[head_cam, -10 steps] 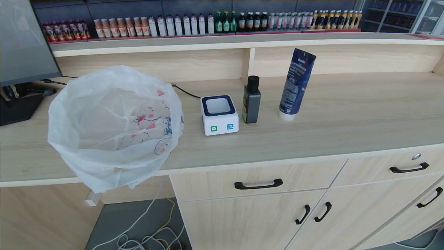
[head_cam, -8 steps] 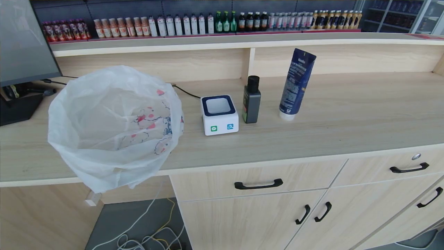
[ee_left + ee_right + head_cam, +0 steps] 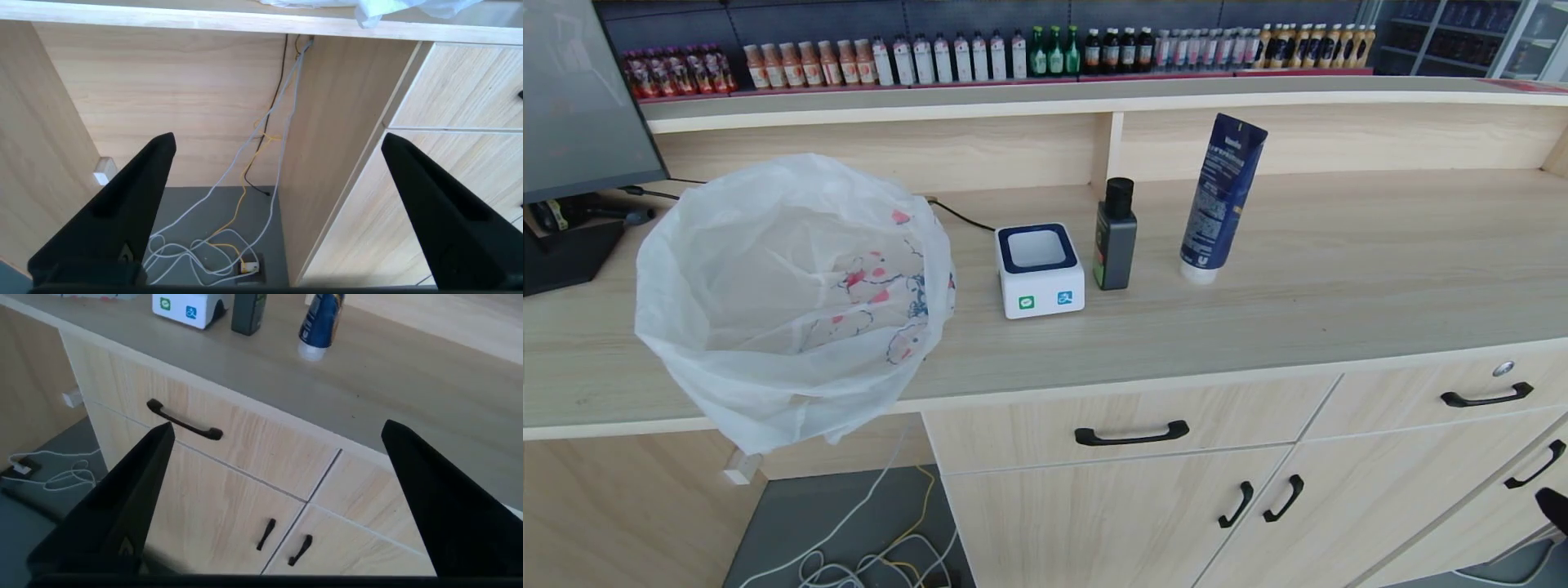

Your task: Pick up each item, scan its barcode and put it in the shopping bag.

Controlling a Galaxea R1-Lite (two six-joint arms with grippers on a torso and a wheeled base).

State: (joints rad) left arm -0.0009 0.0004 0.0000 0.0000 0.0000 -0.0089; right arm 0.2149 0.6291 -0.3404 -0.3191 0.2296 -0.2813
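Left gripper (image 3: 278,140): fingers spread wide, nothing between them. It sits low, before the open recess under the counter, with loose cables (image 3: 214,245) on the floor beyond.

Right gripper (image 3: 278,429): fingers likewise spread wide and empty. It sits above counter level, facing the cabinet front and a black drawer handle (image 3: 184,421).

Counter (image 3: 1339,269): light wood. The shopping bag (image 3: 686,359) stands at its left end, white and translucent, mouth open upward, lower part overhanging the front edge.

Scanner (image 3: 1039,269): white box with a blue-framed window on top, just right of the bag, cable running back from it.

Dark bottle (image 3: 1115,237): black cap, upright, just beside the scanner on its right, apart from it.

Blue tube (image 3: 1221,200): stands on its white cap, leaning slightly, right of the bottle and apart from it.

Behind: a monitor (image 3: 580,98) at far left and a row of drink bottles (image 3: 1013,53) on the rear shelf.
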